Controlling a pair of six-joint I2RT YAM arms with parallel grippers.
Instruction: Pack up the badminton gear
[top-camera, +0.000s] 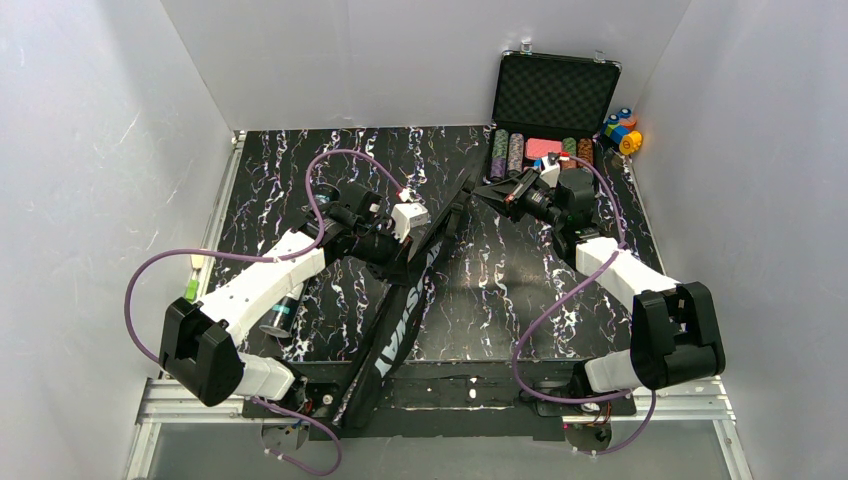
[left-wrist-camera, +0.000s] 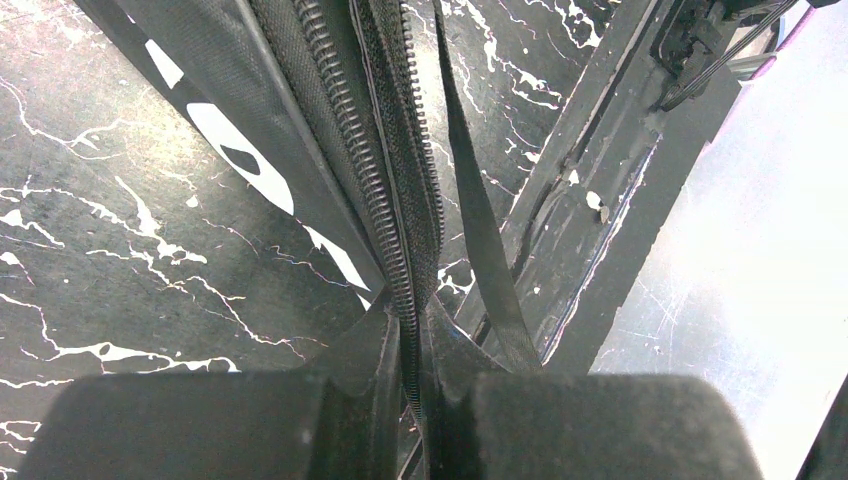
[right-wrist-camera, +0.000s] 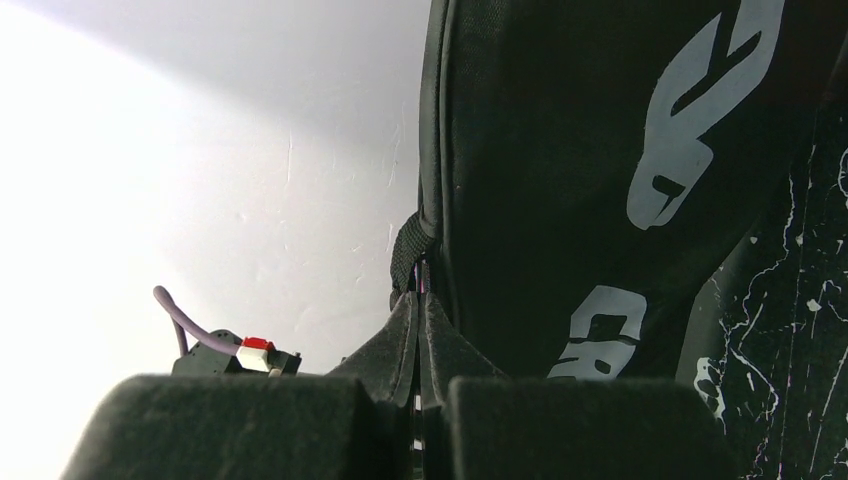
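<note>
Down at the table's (top-camera: 500, 290) near edge sits the foot of the long black CROSSWAY bag (top-camera: 395, 320), which runs diagonally up toward the far middle. By the near left edge, the teal-lettered tube (top-camera: 285, 312) peeks out from under the left arm. Midway along the bag, the left gripper (left-wrist-camera: 415, 385) has its jaws pinched together on the zip (left-wrist-camera: 385, 200). Further up, at the bag's far end, the right gripper (right-wrist-camera: 418, 345) is clamped tight on the bag's side edge, by what looks like a small webbing tab. In the far right corner the poker chip case (top-camera: 555, 95) stands open, with coloured blocks (top-camera: 622, 130) just beside it.
</note>
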